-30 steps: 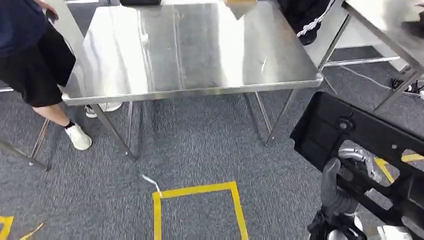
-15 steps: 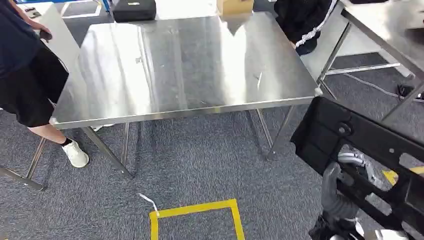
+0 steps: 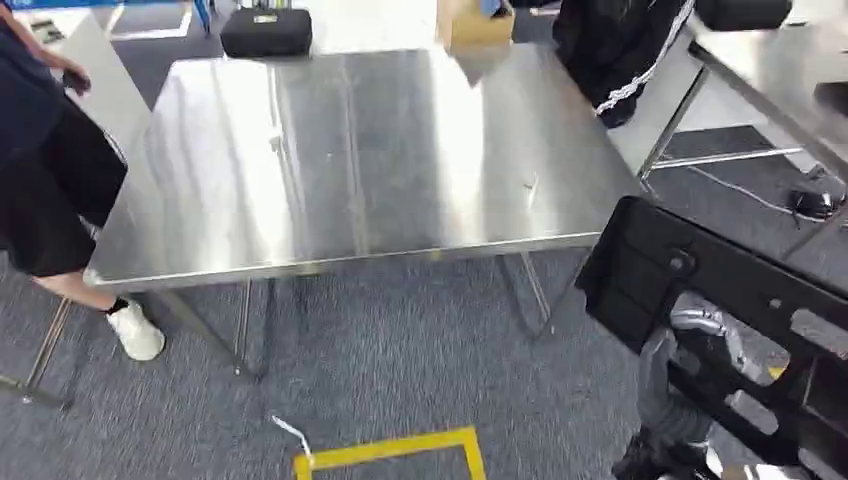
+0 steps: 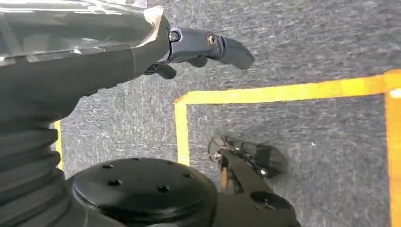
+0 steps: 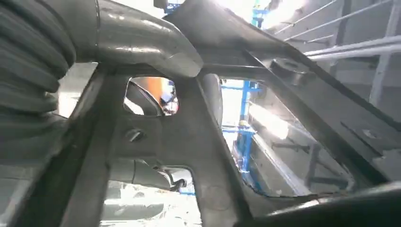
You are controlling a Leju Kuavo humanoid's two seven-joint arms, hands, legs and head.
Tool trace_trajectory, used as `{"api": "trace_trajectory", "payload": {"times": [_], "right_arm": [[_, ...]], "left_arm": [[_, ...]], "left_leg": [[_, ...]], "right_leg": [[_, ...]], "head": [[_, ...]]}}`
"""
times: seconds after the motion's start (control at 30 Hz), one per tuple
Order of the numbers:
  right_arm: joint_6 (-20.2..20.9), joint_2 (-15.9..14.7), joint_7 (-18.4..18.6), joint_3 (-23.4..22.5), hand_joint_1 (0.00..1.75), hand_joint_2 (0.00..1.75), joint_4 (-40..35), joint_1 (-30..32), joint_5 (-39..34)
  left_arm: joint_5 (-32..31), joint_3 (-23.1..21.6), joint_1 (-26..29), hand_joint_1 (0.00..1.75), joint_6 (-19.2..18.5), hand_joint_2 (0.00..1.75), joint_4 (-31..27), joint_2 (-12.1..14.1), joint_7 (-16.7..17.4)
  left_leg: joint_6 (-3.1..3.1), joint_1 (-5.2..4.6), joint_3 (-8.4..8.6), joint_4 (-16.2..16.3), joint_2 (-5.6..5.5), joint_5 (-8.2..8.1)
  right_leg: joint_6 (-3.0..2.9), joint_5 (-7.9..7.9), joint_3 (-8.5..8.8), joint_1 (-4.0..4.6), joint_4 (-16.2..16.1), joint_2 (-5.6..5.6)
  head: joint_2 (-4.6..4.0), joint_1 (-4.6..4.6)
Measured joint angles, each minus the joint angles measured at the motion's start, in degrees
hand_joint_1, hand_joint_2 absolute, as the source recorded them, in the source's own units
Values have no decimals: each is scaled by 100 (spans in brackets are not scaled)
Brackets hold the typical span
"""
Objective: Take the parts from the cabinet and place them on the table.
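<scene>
My right hand (image 3: 678, 372) grips a large black part (image 3: 648, 268), a flat plastic frame with several cut-outs, at the lower right of the head view. The part hangs over the carpet, just off the near right corner of the steel table (image 3: 350, 170), whose top is bare near me. In the right wrist view the grey thumb (image 5: 142, 40) lies across the part's frame (image 5: 198, 142), and a finger shows through a cut-out. My left hand (image 4: 203, 45) hangs over the carpet with dark fingers stretched out and nothing in them.
A black case (image 3: 265, 30) and a cardboard box (image 3: 470, 22) sit at the table's far edge. A person (image 3: 40, 170) stands at its left side. A black jacket (image 3: 610, 50) hangs beyond the far right corner, beside a second steel table (image 3: 770, 70). Yellow tape (image 3: 390, 452) marks the carpet.
The whole picture has shifted: the camera has moved, and the table now lies lower and larger in view. The black part stays in my right hand.
</scene>
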Motion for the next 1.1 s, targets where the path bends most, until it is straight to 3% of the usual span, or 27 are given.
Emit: {"api": "trace_trajectory", "payload": {"times": [0.03, 0.07, 0.1, 0.13, 0.17, 0.2, 0.23, 0.27, 0.3, 0.33, 0.37, 0.43, 0.47, 0.5, 0.57, 0.63, 0.67, 0.7, 0.73, 0.77, 0.83, 0.87, 0.9, 0.97, 1.0, 1.03, 1.1], "right_arm": [[4, 2, 11, 0, 175, 175, 2, 8, 11], [13, 0, 13, -2, 175, 175, 2, 10, 22], [18, 0, 15, -4, 175, 175, 2, 7, 22], [26, -9, 20, -7, 175, 175, 4, 3, 24], [26, -9, 26, -7, 175, 175, 18, 5, 24], [26, -11, 26, -7, 175, 175, 33, 8, 26], [26, -18, 26, -4, 175, 175, 53, 15, 26], [26, -15, 26, -4, 175, 175, 72, 26, 26], [28, -15, 42, 0, 175, 175, 87, 21, 26], [33, -15, 39, -2, 175, 175, 79, 20, 31], [33, -24, 37, -4, 175, 175, 68, -8, 22], [39, -9, 28, 11, 175, 175, 66, -54, 24], [44, -4, 26, 11, 175, 175, 66, -66, 26], [46, 9, 26, 17, 175, 175, 70, -74, 24], [52, 22, 26, 15, 175, 175, 98, -76, 22], [55, 24, 26, 15, 175, 175, 120, -78, 22], [57, 26, 26, 17, 175, 175, 129, -82, 22], [59, 28, 26, 17, 175, 175, 142, -87, 22], [59, 33, 26, 17, 175, 175, 146, -89, 22], [61, 39, 26, 15, 175, 175, 157, -100, 22], [70, 44, 24, 22, 175, 175, 175, -94, 26], [83, 42, 22, 22, 175, 175, 177, -91, 33], [101, 39, 4, 24, 175, 175, 177, -101, 39], [146, 7, 2, 54, 175, 175, 181, -122, 57], [173, 2, 2, 92, 175, 175, 184, -122, 66], [217, -11, 2, 175, 175, 175, 195, -125, 112], [249, -53, 70, 365, 175, 175, 260, -210, 280]], "left_arm": [[7, 2, 0, 0, 7, 175, 0, -7, -2], [9, 4, 7, 0, 18, 175, 0, -13, -4], [11, 7, 22, 0, 26, 175, -2, -15, -7], [11, 13, 33, 0, 41, 175, -2, -15, -7], [11, 20, 37, 0, 46, 175, -2, -15, -13], [11, 31, 40, 0, 57, 175, -2, -17, -24], [13, 50, 66, 0, 61, 175, 0, -31, -31], [15, 70, 63, 0, 72, 175, -4, -33, -39], [20, 72, 62, 0, 83, 175, -9, -35, -37], [17, 74, 58, 0, 105, 175, -11, -44, -44], [17, 76, 48, 0, 107, 175, -13, -48, -48], [17, 76, -5, 0, 107, 175, -20, -74, -55], [17, 79, -26, 0, 107, 175, -20, -87, -61], [26, 85, -32, 0, 111, 175, -20, -92, -72], [76, 120, -9, 0, 129, 175, -20, -92, -74], [92, 149, -20, 0, 136, 175, -26, -94, -105], [92, 151, -23, 0, 144, 175, -26, -98, -105], [94, 153, -20, 0, 146, 175, -26, -107, -107], [98, 160, -15, 0, 149, 175, -24, -109, -107], [103, 173, 8, 0, 146, 175, -22, -122, -107], [111, 195, -12, 0, 142, 175, -26, -131, -129], [87, 195, -31, 0, 140, 175, -31, -142, -144], [59, 195, -32, 0, 140, 175, -28, -149, -151], [6, 197, -33, 0, 290, 175, -35, -153, -214], [-2, 199, -37, 0, 352, 175, -37, -153, -227], [-37, 201, -37, 0, 391, 175, -44, -151, -245], [-116, 201, -38, 0, 420, 175, -44, -151, -258]], "left_leg": [[3, -1, 49, -39, -8, -35], [5, -3, 121, -88, -31, -77], [-1, -11, 189, -113, -50, -122], [-10, -11, 263, -123, -76, -183], [-20, -11, 356, -124, -98, -257], [-29, -11, 455, -124, -101, -348], [-45, -11, 454, -134, -108, -434], [-82, -35, 596, -109, -117, -539], [-133, -25, 598, -161, -125, -597], [-173, -13, 713, -216, -117, -626], [-199, -13, 751, -88, -94, -520], [-242, 6, 496, 449, -63, -355], [-277, 4, 217, 854, -48, -289], [-306, 13, -92, 1198, -32, -375], [-352, 33, -677, 1627, -20, -963], [-377, 43, -945, 1472, -11, -1215], [-377, 43, -964, 1280, -3, -1156], [-375, 46, -945, 940, 4, -880], [-374, 52, -921, 576, 13, -350], [-348, 47, -976, 236, 46, 391], [-250, -2, -866, 226, 68, 448], [-193, 5, -821, 158, 46, 459], [-159, 1, -768, 149, 61, 459], [-76, 16, -590, 26, 28, 414], [-22, 13, -515, -25, 25, 370], [-4, 8, -442, -62, 8, 325], [11, -12, -274, -97, -39, 210]], "right_leg": [[-46, -160, -297, 3, 301, 0], [-109, -464, -569, 7, 453, 1], [-126, -660, -722, 7, 402, 1], [-95, -705, -803, 4, 210, 0], [-50, -610, -823, 3, -101, -1], [57, -256, -817, 0, -512, -4], [172, 439, -823, 2, -860, -30], [199, 957, -788, 20, -1043, -70], [19, 917, -710, 75, -1020, -94], [-72, 886, -624, 119, -1040, -56], [-150, 860, -573, 74, -1081, -43], [-248, 770, -364, 9, -1130, -17], [-303, 698, -268, 6, -1139, -26], [-341, 619, -206, 2, -1143, -30], [-345, 458, -41, -9, -1143, -14], [-314, 286, 168, -36, -1143, 20], [-298, 214, 264, -54, -1143, 24], [-272, 112, 381, -72, -1144, 28], [-242, 14, 442, -82, -1148, 22], [-202, -74, 538, -56, -1134, 31], [-105, -204, 614, -18, -1251, 47], [-18, -132, 743, -15, -1236, 44], [58, -54, 722, 3, -1203, 50], [132, 229, 268, -20, -455, 9], [95, 236, -83, -17, 20, 7], [17, 77, -365, -5, 326, 6], [-63, -459, -764, 11, 525, 7]], "head": [[0, 4], [0, 0], [0, 2], [0, 2], [0, 4], [0, 15], [0, 29], [0, -13], [0, 0], [0, -46], [0, -26], [0, -44], [0, -76], [0, -68], [0, -72], [0, -74], [0, -72], [0, -74], [0, -74], [0, -96], [0, -76], [0, -74], [0, -74], [0, -61], [0, -61], [2, -59], [0, -59]]}}
